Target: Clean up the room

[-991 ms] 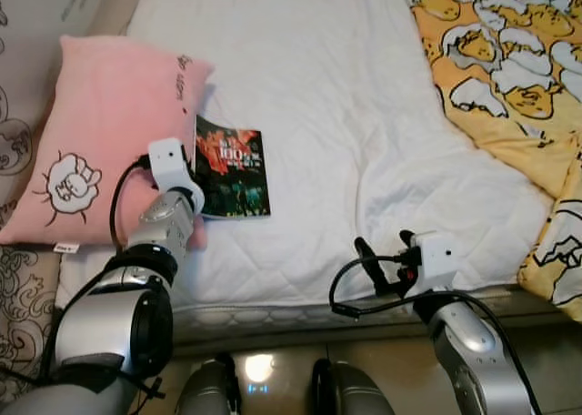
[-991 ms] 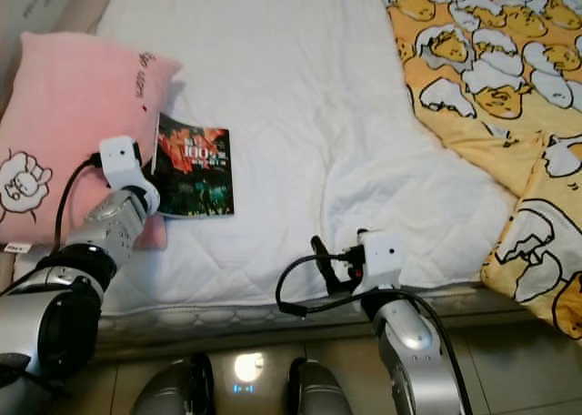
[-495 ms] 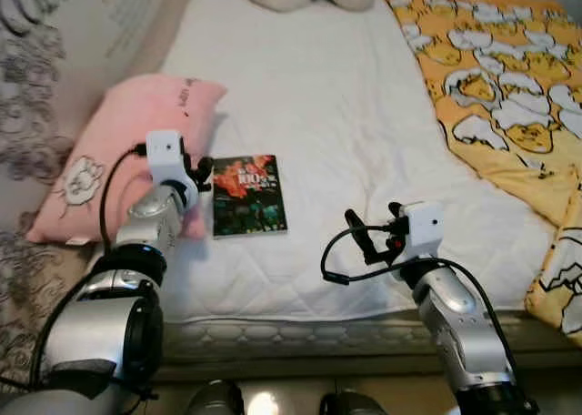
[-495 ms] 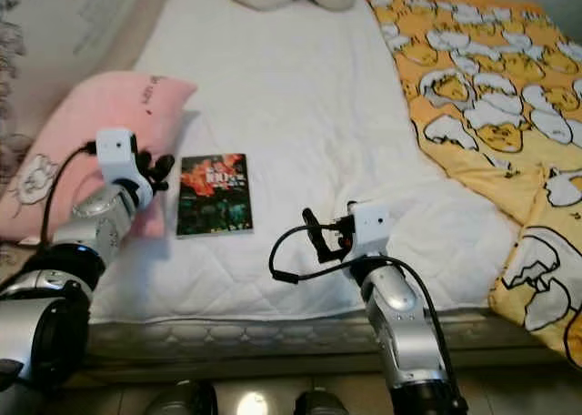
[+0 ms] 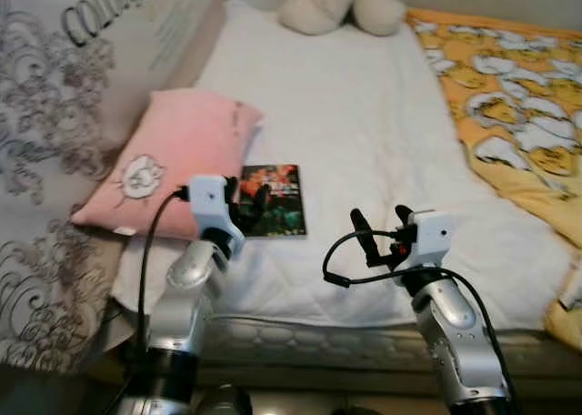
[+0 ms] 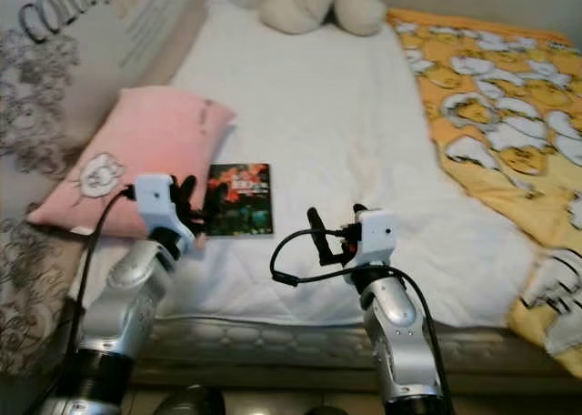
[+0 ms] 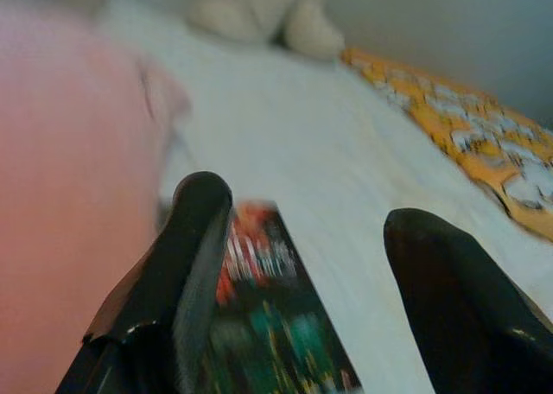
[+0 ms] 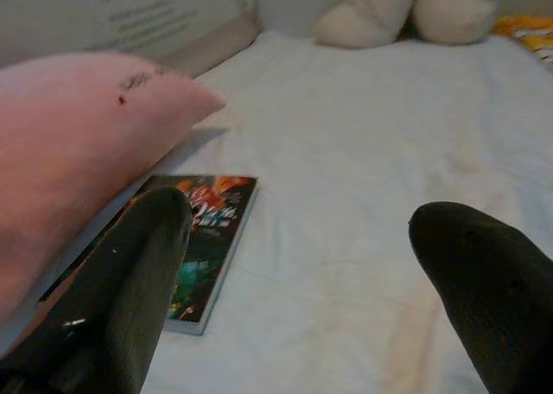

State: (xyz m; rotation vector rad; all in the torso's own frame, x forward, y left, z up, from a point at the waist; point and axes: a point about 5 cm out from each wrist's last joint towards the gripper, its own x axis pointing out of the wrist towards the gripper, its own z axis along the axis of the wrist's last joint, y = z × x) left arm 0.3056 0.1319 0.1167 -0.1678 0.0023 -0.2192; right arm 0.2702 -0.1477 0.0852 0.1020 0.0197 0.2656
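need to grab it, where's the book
The book lies flat on the white bed, beside the pink pillow, just ahead of the left gripper.

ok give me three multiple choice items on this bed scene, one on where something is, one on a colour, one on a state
1. Where does the book lie?
A. on the white sheet beside the pink pillow
B. on the yellow blanket
C. on top of the plush toy

2. What colour is the pillow?
A. blue
B. pink
C. green

3. How do the left gripper's jaws stand?
A. shut on the book
B. shut on the pillow
C. open, holding nothing

Key:
1 A, the book lies flat on the sheet at the pillow's edge.
2 B, the pillow is pink with a small cartoon print.
3 C, the left wrist view shows a wide gap between the jaws with the book beyond them.
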